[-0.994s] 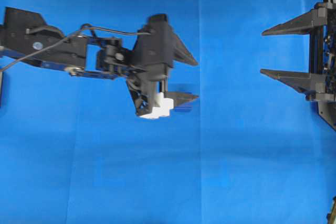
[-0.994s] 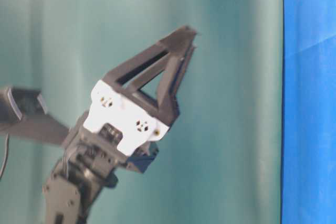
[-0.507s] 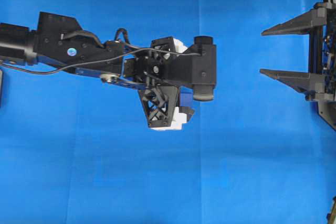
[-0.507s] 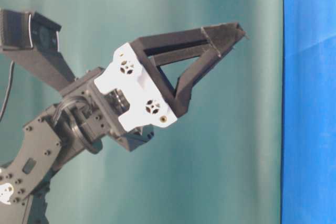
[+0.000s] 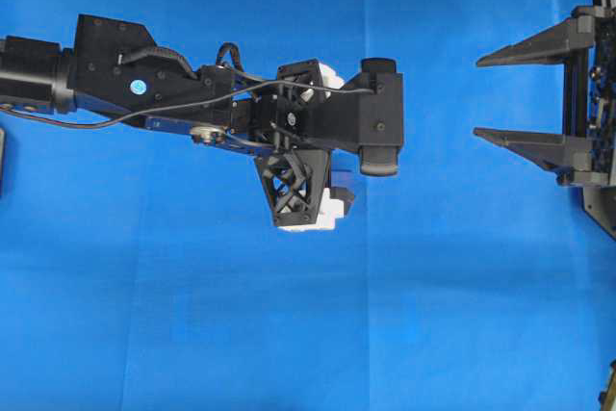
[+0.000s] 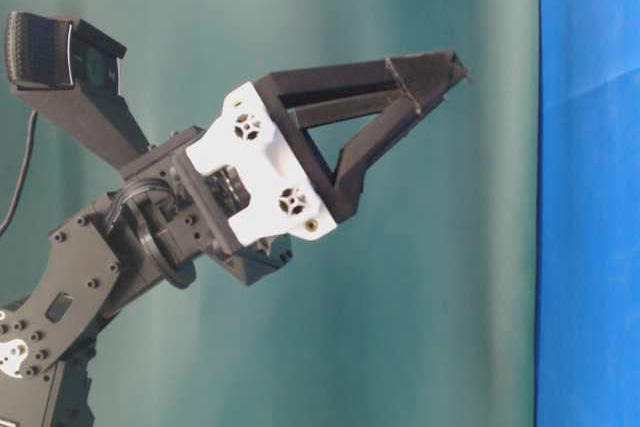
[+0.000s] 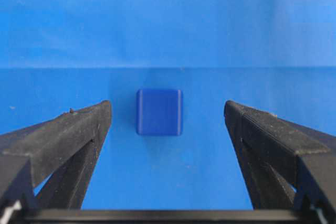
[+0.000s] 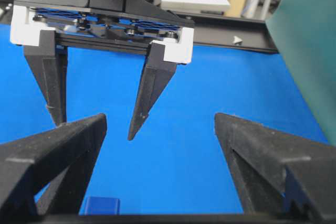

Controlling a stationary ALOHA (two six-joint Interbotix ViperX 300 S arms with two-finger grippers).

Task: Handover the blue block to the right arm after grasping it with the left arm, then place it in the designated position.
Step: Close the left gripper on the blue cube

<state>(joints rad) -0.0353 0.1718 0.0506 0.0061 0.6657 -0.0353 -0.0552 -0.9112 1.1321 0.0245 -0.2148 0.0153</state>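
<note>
The blue block (image 7: 159, 112) lies flat on the blue cloth (image 5: 192, 315) and serves as the reference for all positions below. In the left wrist view the block sits between the two fingers of the left gripper (image 7: 168, 115), nearer the finger on the left of that view, with cloth visible on both sides of it; neither finger touches it. The left gripper is spread wide and holds nothing. In the overhead view the left arm (image 5: 144, 93) reaches from the left edge toward the middle of the cloth, and its gripper (image 5: 322, 146) points downward over the block, of which only a sliver (image 5: 340, 178) shows beside a white bracket (image 5: 322, 214). In the right wrist view the fingertips of the left gripper (image 8: 94, 129) hang above the cloth beyond the block (image 8: 101, 205), which appears at the bottom edge, not in contact with them. The right gripper (image 5: 476, 95) stands at the right edge of the overhead view, well apart from the block, with its two pointed fingers spread wide and empty. In the table-level view the left gripper (image 6: 455, 62) is seen from the side against a green backdrop (image 6: 430, 297); the block is not visible there.
</note>
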